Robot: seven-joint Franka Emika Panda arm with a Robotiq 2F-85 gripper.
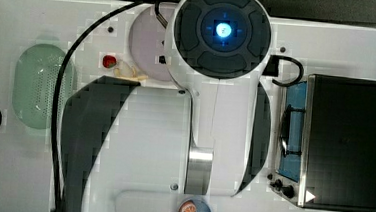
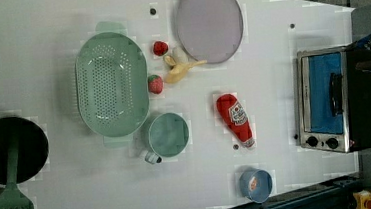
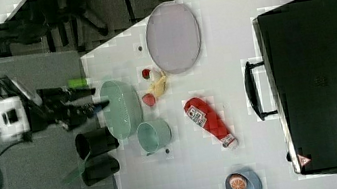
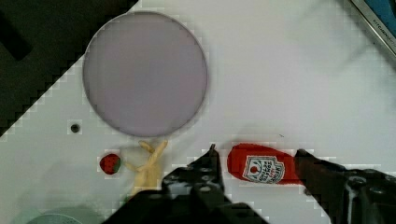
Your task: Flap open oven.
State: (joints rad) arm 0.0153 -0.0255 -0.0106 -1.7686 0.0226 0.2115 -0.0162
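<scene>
**On the white table: oven door not yet opened**

At the table's edge on the left view's right stands the oven, glass door shut, bar handle untouched; the whole opening remains to be done; the gripper hangs above the ketchup bottle, fingers released and empty, well apart from the oven.

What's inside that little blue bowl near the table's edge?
The blue bowl holds an orange slice, its cut face up, also seen in the right view. Anything beneath the slice is covered by it.
</scene>
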